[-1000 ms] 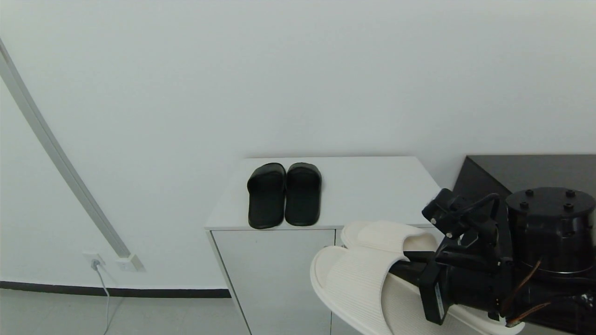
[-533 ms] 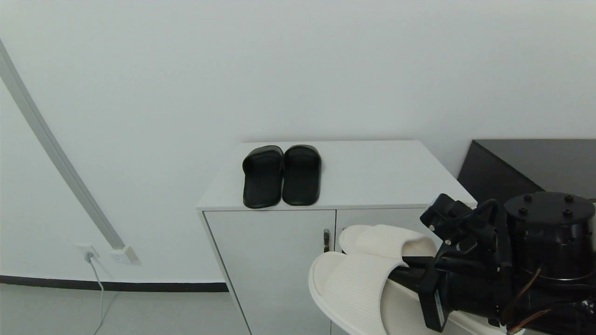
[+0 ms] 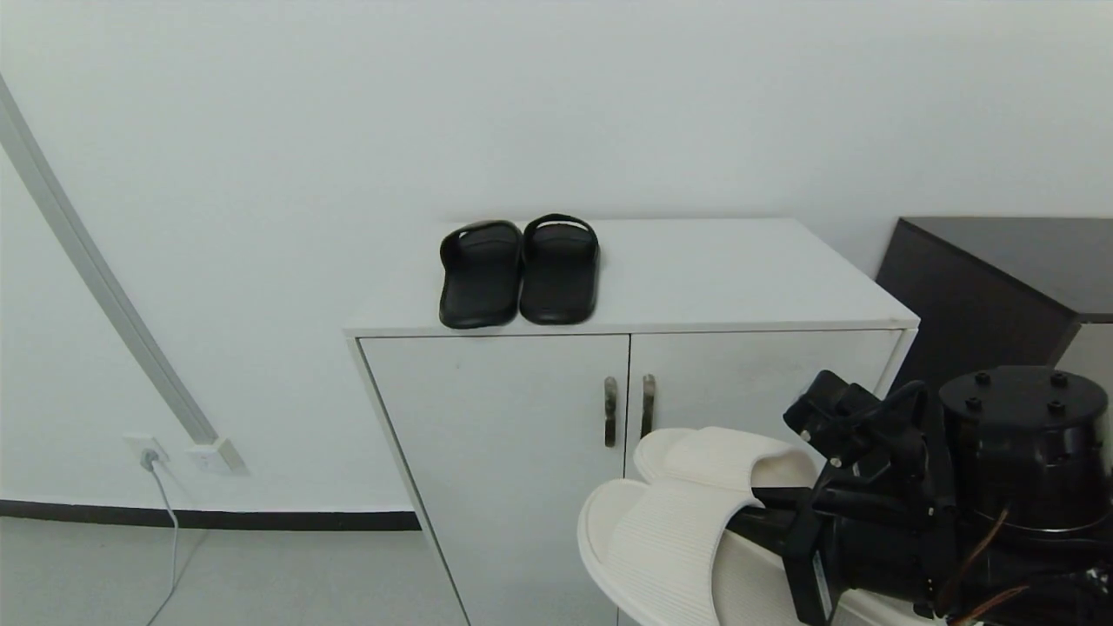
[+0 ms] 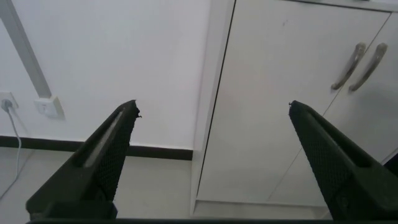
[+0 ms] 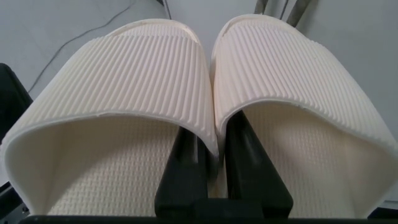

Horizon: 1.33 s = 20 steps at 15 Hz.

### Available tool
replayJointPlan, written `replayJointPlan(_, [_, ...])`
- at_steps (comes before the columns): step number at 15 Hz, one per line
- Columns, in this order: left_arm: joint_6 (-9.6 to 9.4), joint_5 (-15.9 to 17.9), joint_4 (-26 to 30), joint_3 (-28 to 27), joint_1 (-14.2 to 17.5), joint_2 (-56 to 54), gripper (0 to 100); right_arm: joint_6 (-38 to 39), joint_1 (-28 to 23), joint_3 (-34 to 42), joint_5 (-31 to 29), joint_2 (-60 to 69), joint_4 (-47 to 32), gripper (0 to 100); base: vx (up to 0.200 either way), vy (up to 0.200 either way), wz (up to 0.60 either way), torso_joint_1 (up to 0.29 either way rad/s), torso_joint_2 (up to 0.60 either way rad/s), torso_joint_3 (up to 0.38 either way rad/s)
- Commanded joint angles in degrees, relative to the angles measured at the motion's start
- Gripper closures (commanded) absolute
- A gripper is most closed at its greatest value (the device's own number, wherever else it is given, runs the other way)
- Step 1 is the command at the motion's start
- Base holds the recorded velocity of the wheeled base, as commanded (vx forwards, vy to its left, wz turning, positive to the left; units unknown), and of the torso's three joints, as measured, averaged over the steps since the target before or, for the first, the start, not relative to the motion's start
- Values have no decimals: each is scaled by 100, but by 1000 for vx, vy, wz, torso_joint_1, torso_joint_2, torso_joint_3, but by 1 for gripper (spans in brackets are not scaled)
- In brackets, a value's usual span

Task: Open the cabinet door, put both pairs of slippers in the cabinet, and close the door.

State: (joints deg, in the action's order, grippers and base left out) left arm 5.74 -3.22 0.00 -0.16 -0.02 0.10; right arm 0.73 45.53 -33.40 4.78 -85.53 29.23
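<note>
Right hand (image 3: 758, 513) clamps the white slippers (image 3: 683, 530); the empty, spread left hand (image 4: 212, 109) should grip a handle (image 3: 610, 411) squarely to swing the shut cabinet door (image 3: 496, 452) out.

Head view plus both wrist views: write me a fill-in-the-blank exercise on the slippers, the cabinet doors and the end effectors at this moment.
1. The black slippers sit on ____ of the cabinet.
2. Both cabinet doors are ____.
3. The right end effector grips ____ white slippers at once.
4. The left end effector is open and holds ____.

Missing words: top; closed; two; nothing.
</note>
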Motion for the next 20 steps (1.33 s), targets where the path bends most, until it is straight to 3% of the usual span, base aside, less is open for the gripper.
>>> replayJointPlan(1, [-3,-3,0,-2,-6,8,0,-3,8,44,6,-34,3,100,0,0,0,-178,496,315])
replayJointPlan(8, [-20,-3,0,7,2,8,0,-3,17,62,23,-122,3,100,0,0,0,-152,472,327])
replayJointPlan(11, [-284,128,9,7,-6,8,0,-3,17,62,23,-166,3,100,0,0,0,-105,456,346])
replayJointPlan(17, [-293,243,26,-2,-42,219,0,-12,8,88,23,-175,3,100,0,0,0,-50,443,393])
replayJointPlan(19, [-214,234,-26,-292,-33,562,0,-12,17,123,23,-166,12,100,0,0,0,0,197,188])
replayJointPlan(20, [23,252,-26,-775,-33,878,0,-29,17,132,23,-166,39,100,0,0,0,2,85,76])
